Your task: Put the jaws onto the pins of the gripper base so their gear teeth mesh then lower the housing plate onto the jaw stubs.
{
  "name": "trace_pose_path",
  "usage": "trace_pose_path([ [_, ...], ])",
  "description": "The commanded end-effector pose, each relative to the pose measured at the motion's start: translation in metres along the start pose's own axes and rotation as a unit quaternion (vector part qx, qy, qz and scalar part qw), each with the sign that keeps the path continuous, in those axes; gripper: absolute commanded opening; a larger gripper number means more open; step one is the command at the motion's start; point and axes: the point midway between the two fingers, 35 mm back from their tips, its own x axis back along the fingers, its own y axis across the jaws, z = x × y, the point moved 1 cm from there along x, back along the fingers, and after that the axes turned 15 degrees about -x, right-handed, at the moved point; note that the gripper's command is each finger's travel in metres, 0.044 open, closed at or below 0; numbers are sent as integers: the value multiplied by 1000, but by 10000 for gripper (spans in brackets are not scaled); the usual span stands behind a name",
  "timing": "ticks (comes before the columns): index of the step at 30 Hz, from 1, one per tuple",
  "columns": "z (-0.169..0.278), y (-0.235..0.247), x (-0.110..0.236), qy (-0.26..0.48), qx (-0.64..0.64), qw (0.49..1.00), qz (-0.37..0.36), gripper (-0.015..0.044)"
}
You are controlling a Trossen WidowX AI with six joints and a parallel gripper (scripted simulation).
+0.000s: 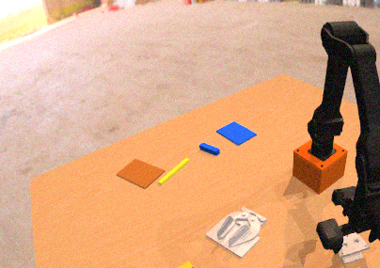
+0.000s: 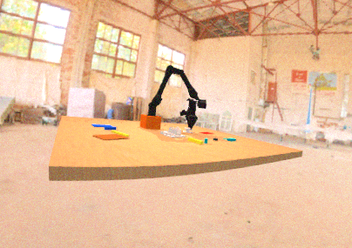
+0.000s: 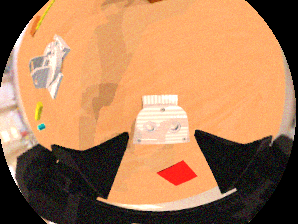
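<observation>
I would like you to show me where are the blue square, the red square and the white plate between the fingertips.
blue square (image 1: 236,134) (image 2: 100,125): top and exterior views, flat face
red square (image 2: 206,133) (image 3: 177,173): exterior and wrist views, flat face
white plate (image 1: 356,246) (image 2: 187,130) (image 3: 162,119): all views, upper side

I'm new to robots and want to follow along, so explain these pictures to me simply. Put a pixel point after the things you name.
The black machine is a robot arm (image 1: 345,34) (image 2: 174,70) on an orange block (image 1: 320,172) (image 2: 150,122). Its gripper (image 3: 162,135), two black fingers, stands open and holds nothing.

The top picture looks down on the table; the exterior one views it from the side; the wrist one looks out past the fingers.

On the table lie a white plate with two round features (image 3: 162,134), a white assembly with grey parts (image 1: 237,231) (image 3: 49,67), and a red square (image 3: 177,173). Toward one side are a blue square (image 1: 236,133), a brown square (image 1: 140,173) and a yellow stick (image 1: 174,171).
</observation>
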Motion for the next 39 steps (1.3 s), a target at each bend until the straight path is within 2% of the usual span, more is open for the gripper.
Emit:
trace_pose_path([
  [1, -2, 1, -6, -2, -2, 1000, -2, 440],
  [10, -3, 1, -20, -2, -2, 1000, -2, 440],
  [35, -3, 1, -20, -2, -2, 1000, -2, 440],
  [39, -3, 0, -20, -3, 0, 1000, -1, 413],
])
